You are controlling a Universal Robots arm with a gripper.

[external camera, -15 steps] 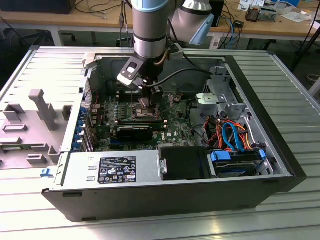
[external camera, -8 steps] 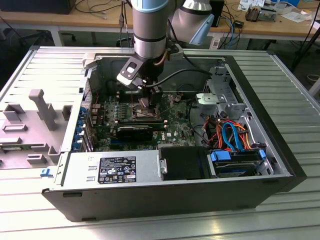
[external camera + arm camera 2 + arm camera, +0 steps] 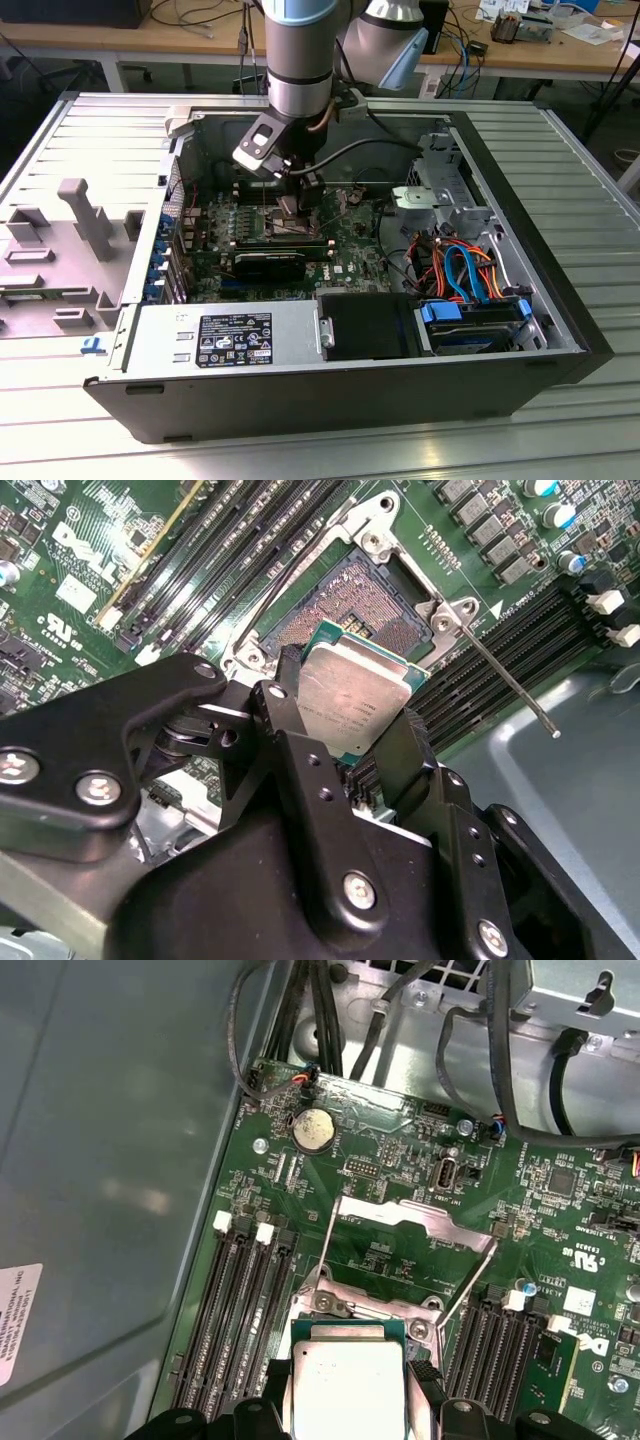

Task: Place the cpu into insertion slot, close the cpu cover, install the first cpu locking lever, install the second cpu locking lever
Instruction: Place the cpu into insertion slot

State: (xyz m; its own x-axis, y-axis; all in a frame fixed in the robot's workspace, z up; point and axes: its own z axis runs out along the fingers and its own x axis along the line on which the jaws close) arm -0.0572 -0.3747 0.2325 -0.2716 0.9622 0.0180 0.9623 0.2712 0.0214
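Observation:
My gripper (image 3: 350,708) is shut on the cpu (image 3: 345,685), a small square chip with a dull silver top, held by two opposite edges between the black fingers (image 3: 425,1385). The cpu (image 3: 345,1380) hangs tilted just above the insertion slot (image 3: 352,598), whose dark pin field lies uncovered on the green board. The cpu cover (image 3: 415,1222) stands swung up beyond the socket. Both thin wire levers (image 3: 510,685) (image 3: 322,1245) are raised free. In the exterior view the gripper (image 3: 292,200) hangs inside the open computer case over the board.
Long black memory slots (image 3: 235,1310) flank the socket on both sides. A coin cell (image 3: 311,1130) and black cables (image 3: 330,1020) lie beyond it. The case holds a power supply (image 3: 225,340) and a drive bay with blue and orange cables (image 3: 465,275). A grey fixture (image 3: 85,215) lies at the exterior view's left.

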